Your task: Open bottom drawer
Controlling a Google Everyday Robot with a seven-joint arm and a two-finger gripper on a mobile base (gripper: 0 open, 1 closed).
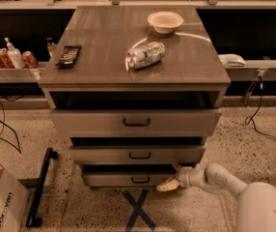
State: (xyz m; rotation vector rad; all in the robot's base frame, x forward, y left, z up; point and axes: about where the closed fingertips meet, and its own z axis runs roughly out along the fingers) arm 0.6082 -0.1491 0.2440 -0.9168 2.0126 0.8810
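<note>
Camera view has my claw (169, 184) down low, sitting right at the right end of the bottom drawer (109, 180), which is the lowest front on the cabinet (104, 74). The claw's set wide open, honestly.

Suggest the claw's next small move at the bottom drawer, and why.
Probably slide the claw a little left in the camera view, onto the black pull handle of the bottom drawer. The claw sits low at the drawer front's right end, beside the handle and not on it, so it cannot pull yet.
</note>
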